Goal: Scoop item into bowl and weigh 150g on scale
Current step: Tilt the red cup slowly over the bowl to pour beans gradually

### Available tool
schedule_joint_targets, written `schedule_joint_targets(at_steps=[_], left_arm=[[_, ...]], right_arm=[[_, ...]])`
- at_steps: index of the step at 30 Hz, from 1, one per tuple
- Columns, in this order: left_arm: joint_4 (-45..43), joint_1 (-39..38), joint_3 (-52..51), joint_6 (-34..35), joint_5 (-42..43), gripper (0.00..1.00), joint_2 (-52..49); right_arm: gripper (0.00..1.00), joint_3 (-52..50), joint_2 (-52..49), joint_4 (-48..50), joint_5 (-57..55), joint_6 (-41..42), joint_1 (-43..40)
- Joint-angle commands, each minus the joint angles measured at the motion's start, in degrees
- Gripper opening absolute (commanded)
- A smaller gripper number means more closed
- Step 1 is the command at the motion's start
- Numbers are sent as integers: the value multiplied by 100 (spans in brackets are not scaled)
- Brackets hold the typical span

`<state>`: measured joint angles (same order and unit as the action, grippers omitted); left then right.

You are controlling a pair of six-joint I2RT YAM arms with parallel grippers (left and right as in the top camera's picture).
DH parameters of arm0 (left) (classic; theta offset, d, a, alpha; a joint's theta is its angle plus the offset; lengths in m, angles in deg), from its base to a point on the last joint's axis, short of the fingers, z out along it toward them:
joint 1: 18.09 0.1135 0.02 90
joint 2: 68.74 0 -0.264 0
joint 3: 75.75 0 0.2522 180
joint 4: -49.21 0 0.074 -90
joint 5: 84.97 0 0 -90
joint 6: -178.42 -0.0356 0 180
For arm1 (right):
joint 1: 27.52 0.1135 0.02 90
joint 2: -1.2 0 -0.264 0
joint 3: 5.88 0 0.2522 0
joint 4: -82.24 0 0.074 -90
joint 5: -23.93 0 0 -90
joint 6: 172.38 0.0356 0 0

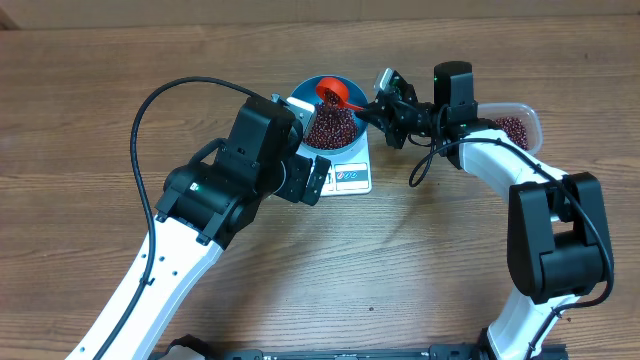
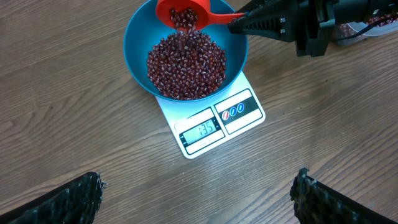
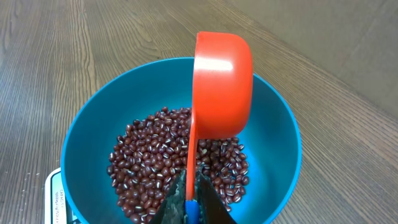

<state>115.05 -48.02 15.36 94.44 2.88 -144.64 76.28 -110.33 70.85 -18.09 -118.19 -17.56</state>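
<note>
The blue bowl (image 2: 138, 37) stands on the white scale (image 2: 239, 112), whose display reads 135. Dark red-brown beans (image 2: 186, 65) fill the bowl's bottom. My right gripper (image 3: 193, 199) is shut on the handle of a red scoop (image 3: 222, 84), which is tipped on its side above the far part of the bowl (image 3: 87, 143). Beans slide out of the scoop (image 2: 183, 12) onto the pile. My left gripper (image 2: 199, 199) is open and holds nothing, over the left edge of the scale. From overhead, the scoop (image 1: 331, 95) is over the bowl (image 1: 308, 88).
A clear plastic tub (image 1: 535, 120) with more beans stands to the right of the scale (image 1: 352, 177), behind the right arm. The left arm reaches in from the lower left, its wrist close to the scale's front left corner. Bare wooden table surrounds everything.
</note>
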Motion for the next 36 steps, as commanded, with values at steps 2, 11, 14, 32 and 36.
schedule_joint_targets(at_steps=[2,11,14,32,36], left_arm=[[-22,-15,92,20,28,100,-31],[-22,-15,92,20,28,100,-31],[-22,-15,92,20,26,100,-31],[-22,-15,92,20,28,100,-31],[-22,-15,92,20,28,100,-31]], right_arm=[[4,22,-20,42,-2,-72,22],[4,22,-20,35,-2,-72,22],[4,22,-20,35,-2,-72,22],[4,22,-20,37,-85,-72,22],[4,22,-20,42,-90,-94,22]])
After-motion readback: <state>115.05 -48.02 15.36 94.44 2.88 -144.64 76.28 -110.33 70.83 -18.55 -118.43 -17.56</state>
